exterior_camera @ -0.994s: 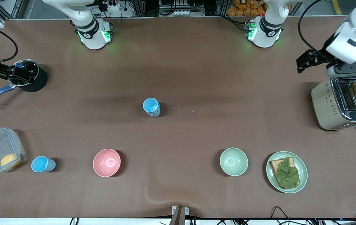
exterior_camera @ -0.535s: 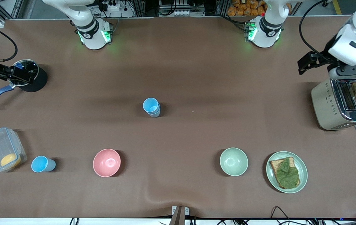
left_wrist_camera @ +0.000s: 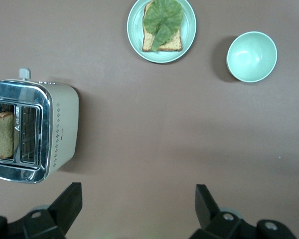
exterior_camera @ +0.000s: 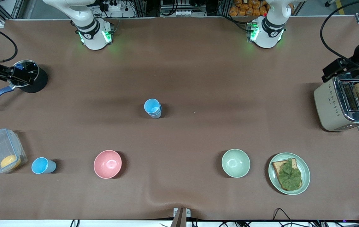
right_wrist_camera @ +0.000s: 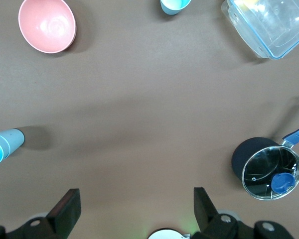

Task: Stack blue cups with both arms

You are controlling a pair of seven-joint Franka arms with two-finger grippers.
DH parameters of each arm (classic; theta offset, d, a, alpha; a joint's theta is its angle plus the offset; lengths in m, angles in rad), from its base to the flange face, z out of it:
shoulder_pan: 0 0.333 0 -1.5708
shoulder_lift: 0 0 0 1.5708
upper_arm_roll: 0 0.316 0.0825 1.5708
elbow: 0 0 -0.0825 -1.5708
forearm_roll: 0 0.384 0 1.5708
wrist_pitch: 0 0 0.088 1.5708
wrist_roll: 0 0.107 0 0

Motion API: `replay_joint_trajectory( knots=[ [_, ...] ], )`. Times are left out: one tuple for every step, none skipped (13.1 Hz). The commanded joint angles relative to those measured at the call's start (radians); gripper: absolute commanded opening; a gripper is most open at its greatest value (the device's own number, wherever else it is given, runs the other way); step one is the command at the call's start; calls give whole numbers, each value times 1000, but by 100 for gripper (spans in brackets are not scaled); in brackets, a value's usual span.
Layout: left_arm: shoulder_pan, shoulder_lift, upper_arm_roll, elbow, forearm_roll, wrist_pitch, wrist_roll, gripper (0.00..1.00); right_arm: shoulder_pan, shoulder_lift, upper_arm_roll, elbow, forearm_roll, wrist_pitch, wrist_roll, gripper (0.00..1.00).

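Note:
Two blue cups (exterior_camera: 152, 108) stand nested in one another mid-table; they also show in the right wrist view (right_wrist_camera: 4, 145). A single blue cup (exterior_camera: 43, 165) with a sky-blue inside stands near the front edge beside a clear container (exterior_camera: 2, 150); its base shows in the right wrist view (right_wrist_camera: 174, 5). My left gripper (left_wrist_camera: 137, 205) is open and empty, high over bare table beside the toaster (left_wrist_camera: 35, 132). My right gripper (right_wrist_camera: 134, 205) is open and empty, high over bare table near a black pot (right_wrist_camera: 266, 167).
A pink bowl (exterior_camera: 107, 164), a pale green bowl (exterior_camera: 235, 163) and a plate (exterior_camera: 273, 179) with bread and lettuce stand along the front. The toaster (exterior_camera: 345, 104) is at the left arm's end. The pot (exterior_camera: 28, 75) is at the right arm's end.
The left arm has swung outward toward its end of the table, over the toaster. The right arm and all cups have stayed still.

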Motion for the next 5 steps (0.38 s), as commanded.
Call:
replay_joint_trajectory(
  knots=[
    [-11,40,-12,39,-3,-7,5,100,-5,1,4,12,-3,-6,-8,100],
    [-15,45,-20,39,-7,-7,26,100,-5,1,4,12,-3,-6,-8,100],
    [-23,45,-29,38,-6,-7,49,100,-5,1,2,12,-3,-6,-8,100],
    [-26,47,-29,38,-4,-7,51,100,-5,1,4,12,-3,-8,-8,100],
    [-25,47,-31,36,-4,-7,49,100,-5,1,2,12,-3,-6,-8,100]
  ],
)
